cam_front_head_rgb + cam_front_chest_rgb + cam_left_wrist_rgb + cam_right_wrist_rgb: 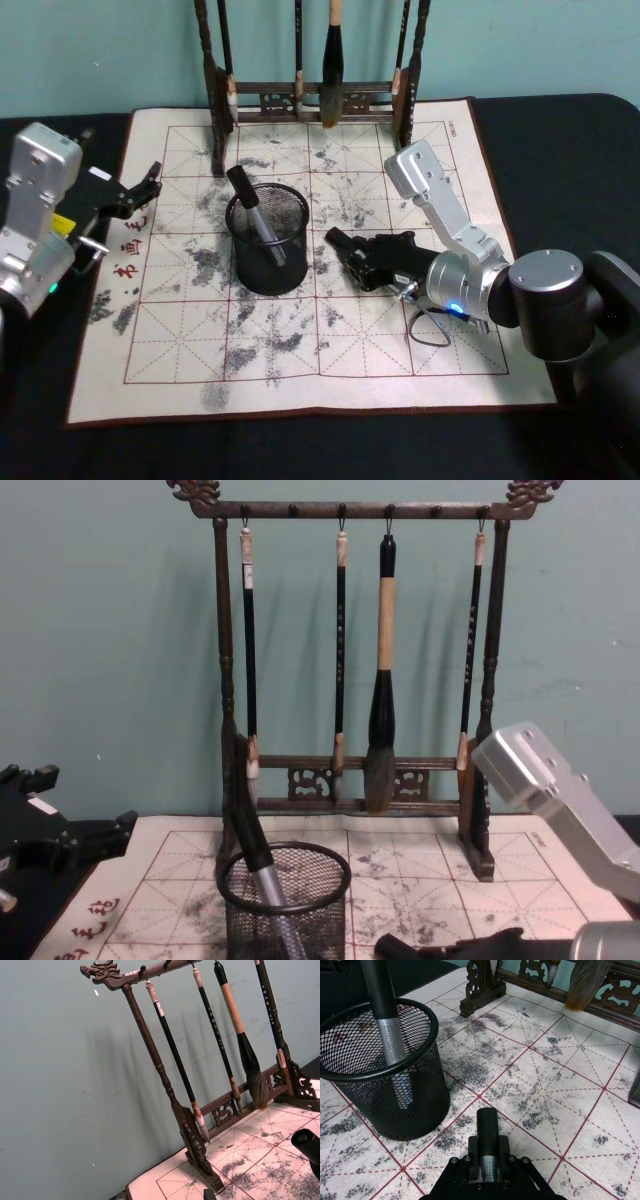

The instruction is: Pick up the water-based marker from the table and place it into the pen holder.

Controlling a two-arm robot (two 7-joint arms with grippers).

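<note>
The pen holder (pixel 270 272), a round black mesh cup, stands on the mat left of centre. A water-based marker (pixel 250 205) with a black cap and silver barrel leans inside it, also seen from the right wrist (pixel 387 1025) and the chest (pixel 256 868). My right gripper (pixel 352 258) lies low over the mat just right of the holder (pixel 407 1110). It is shut on a second marker (pixel 487 1127), whose black cap points forward past the fingers. My left gripper (pixel 143 190) rests open at the mat's left edge, holding nothing.
A tall dark wooden brush rack (pixel 300 100) with several hanging brushes stands along the back of the ink-stained practice mat (pixel 180 330). It is close behind the holder (pixel 285 915). Black tablecloth surrounds the mat.
</note>
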